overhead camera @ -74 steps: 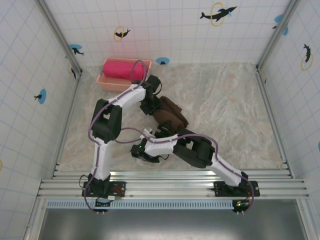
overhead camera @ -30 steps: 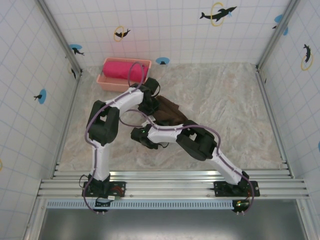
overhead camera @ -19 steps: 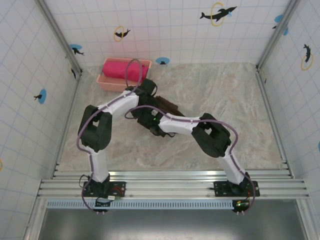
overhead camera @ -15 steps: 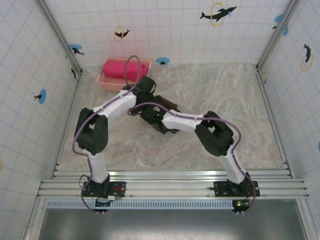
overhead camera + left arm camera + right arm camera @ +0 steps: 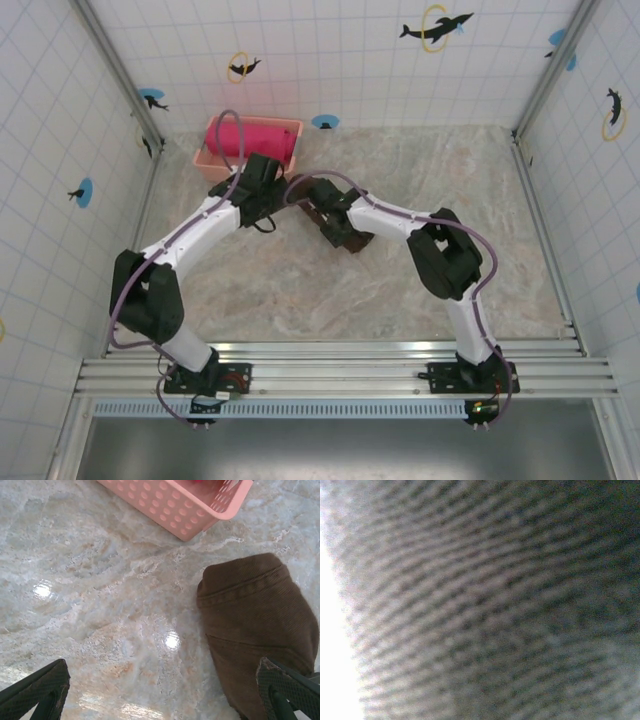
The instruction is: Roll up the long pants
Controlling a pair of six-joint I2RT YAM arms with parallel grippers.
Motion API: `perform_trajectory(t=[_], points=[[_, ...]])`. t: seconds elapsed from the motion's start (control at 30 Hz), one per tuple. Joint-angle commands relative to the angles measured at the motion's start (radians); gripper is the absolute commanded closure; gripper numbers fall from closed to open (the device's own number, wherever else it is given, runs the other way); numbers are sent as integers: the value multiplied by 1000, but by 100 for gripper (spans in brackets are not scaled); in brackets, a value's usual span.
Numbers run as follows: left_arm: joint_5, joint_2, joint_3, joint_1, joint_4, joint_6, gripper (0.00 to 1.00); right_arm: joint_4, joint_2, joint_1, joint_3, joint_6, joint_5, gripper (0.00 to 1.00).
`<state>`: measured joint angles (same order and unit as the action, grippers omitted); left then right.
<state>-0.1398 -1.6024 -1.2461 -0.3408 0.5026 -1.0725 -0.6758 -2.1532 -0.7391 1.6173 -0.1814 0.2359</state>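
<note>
The left hand (image 5: 160, 687) is standing wide open after letting go a moment ago, hovering over bare worktop (image 5: 100, 605) just beside the long pants (image 5: 255, 630). These are lying as a compact brown bundle near the pink basket (image 5: 175, 505). The right hand (image 5: 338, 226) is bearing down on the bundle, open or closed I cannot tell, so the roll is probably nearing completion.

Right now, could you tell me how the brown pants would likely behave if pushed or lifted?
The long pants look soft: ribbed fabric with rounded folds, so probably floppy when lifted. Bundled compactly, they might unroll if pushed. The table is glossy, so they would likely slide.
</note>
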Motion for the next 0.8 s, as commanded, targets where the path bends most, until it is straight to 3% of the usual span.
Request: perform_trajectory(t=[0.0,0.33,0.5,0.77], points=[[97,15,111,-12,-166,9,3,-132,-176,38,-78,-7,-273,100],[329,-75,334,13,-779,-134,3,-124,-150,67,-126,27,-405,100],[376,-135,337,19,-912,-158,2,-125,-150,69,-150,35,-407,100],[375,-315,396,28,-1293,-316,2,-124,-110,70,-205,49,-447,100]])
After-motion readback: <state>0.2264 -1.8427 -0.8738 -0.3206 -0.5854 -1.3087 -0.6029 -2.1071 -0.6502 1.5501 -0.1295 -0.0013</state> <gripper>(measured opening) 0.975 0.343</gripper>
